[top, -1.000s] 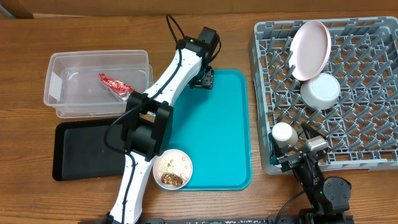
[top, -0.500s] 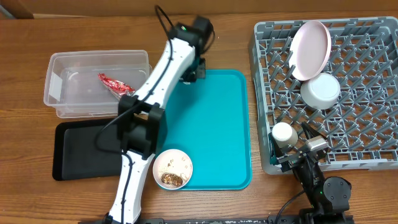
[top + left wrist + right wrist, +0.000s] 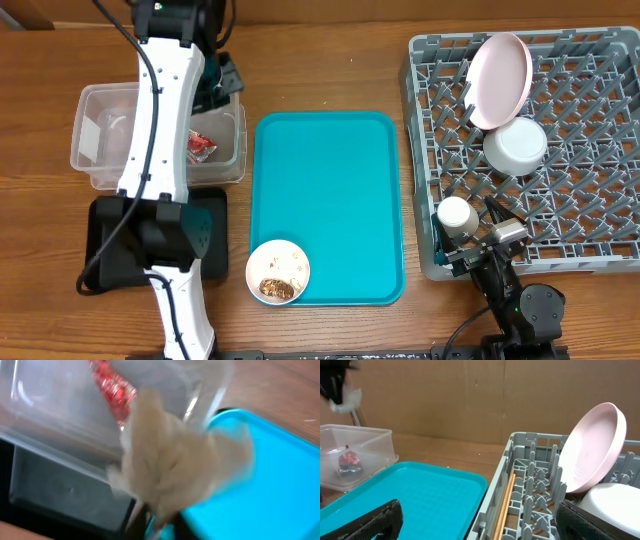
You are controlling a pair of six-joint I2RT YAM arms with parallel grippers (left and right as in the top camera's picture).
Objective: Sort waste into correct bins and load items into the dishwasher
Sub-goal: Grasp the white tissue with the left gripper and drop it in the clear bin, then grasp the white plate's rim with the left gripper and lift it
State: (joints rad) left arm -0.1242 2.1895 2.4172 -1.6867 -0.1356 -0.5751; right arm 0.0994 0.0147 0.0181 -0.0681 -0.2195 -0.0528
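My left gripper (image 3: 218, 82) (image 3: 160, 521) is shut on a crumpled white tissue (image 3: 170, 465), blurred, held over the right end of the clear tub (image 3: 100, 150). The tissue also shows in the right wrist view (image 3: 344, 404). A red snack wrapper (image 3: 200, 146) (image 3: 113, 391) lies in the tub. The black tray (image 3: 105, 262) sits in front of it. A small bowl with brown and pale scraps (image 3: 278, 272) stands on the teal tray (image 3: 330, 180). My right gripper (image 3: 485, 527) is open and empty at the grey rack's (image 3: 610, 250) front left corner.
The rack holds a pink plate (image 3: 500, 78) on edge, a white bowl (image 3: 516, 146), a white cup (image 3: 457, 214) and wooden chopsticks (image 3: 506, 500) along its left side. My left arm (image 3: 155, 150) reaches across the black tray and tub.
My left arm has swung left from the teal tray's back edge to above the clear tub. The right arm has not moved.
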